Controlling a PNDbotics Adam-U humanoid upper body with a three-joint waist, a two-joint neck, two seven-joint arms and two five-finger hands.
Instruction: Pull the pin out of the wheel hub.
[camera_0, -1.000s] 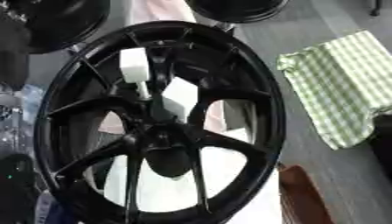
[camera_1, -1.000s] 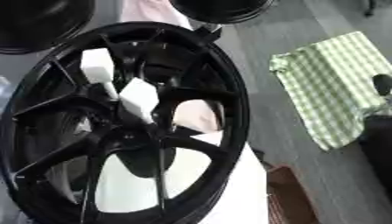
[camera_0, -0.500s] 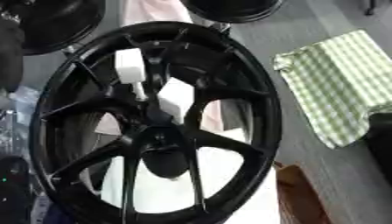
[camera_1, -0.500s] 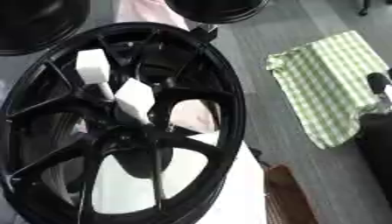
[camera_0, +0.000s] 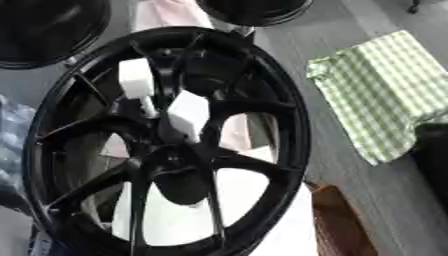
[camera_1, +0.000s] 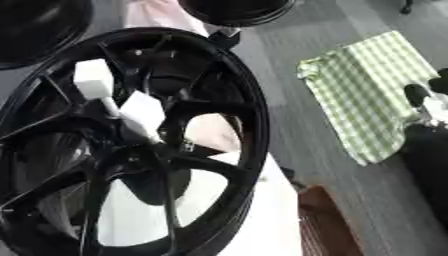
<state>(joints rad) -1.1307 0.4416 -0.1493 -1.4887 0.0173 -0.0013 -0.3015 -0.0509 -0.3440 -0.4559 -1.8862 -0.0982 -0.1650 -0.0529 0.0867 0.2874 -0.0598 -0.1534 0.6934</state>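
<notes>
Item: black multi-spoke metal wheel hub (camera_0: 254, 106), filling the left and centre of both views, lying over a white desk (camera_0: 179, 220).

Item: white blocky pin (camera_0: 187, 116), seated among the spokes just above the hub centre, at about 11 o'clock from it. Two white blocks: one at 11 o'clock, with a thin white stem at its lower end, the second, about as large, nearer the centre. Long axis from 11 o'clock down to 5 o'clock, lower end toward the hub centre. Still lodged in the wheel.

Item: right hand (camera_1: 423, 102), only a dark and silver form at the 3 o'clock edge of the right eye view, over the cloth's edge. Well apart from the pin, at 3 o'clock of it, the wheel rim and cloth between. Open or clenched: cannot tell.

Left hand: in neither view.

Item: green-and-white checked cloth (camera_0: 385, 95), flat on grey floor at 2 o'clock of the wheel.

Item: brown box-like thing (camera_0: 343, 222) at 5 o'clock.

Items: two further black wheels (camera_0: 254, 9) (camera_0: 44, 30) along the 12 o'clock edge.
</notes>
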